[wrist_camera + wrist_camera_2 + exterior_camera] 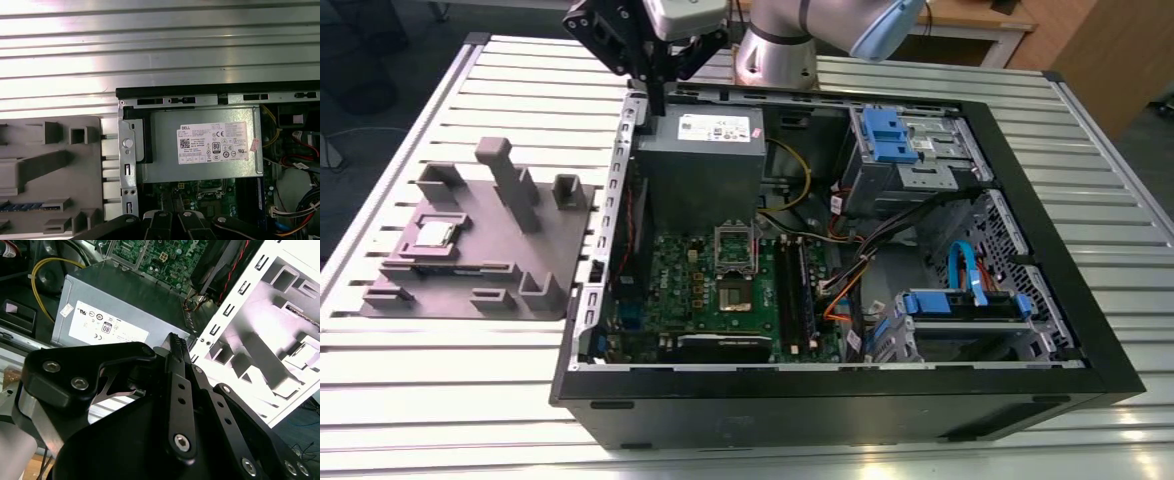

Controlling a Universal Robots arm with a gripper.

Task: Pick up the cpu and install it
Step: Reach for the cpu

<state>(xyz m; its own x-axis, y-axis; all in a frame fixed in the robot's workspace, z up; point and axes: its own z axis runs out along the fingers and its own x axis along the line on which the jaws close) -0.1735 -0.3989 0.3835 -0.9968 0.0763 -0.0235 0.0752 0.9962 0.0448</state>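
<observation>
The cpu [438, 235] is a small flat square chip lying in a recess of the grey plastic fixture [480, 250], on the table at the exterior view's left of the open computer case [854, 400]. Inside the case lies the green motherboard [687, 290], its socket [736, 296] standing in the middle with the metal frame lifted. My gripper [662, 72] hangs high over the case's far corner, above the grey power supply box [700, 150], well away from the cpu. Its black fingers [177, 347] are shut with nothing between them.
The fixture carries tall grey posts [507, 180] and blocks. The case holds cables [854, 250], blue drive brackets [887, 135] and a rim wall [620, 200] between fixture and motherboard. The slatted metal table [454, 400] extends around the case, and the arm's base [781, 50] stands behind it.
</observation>
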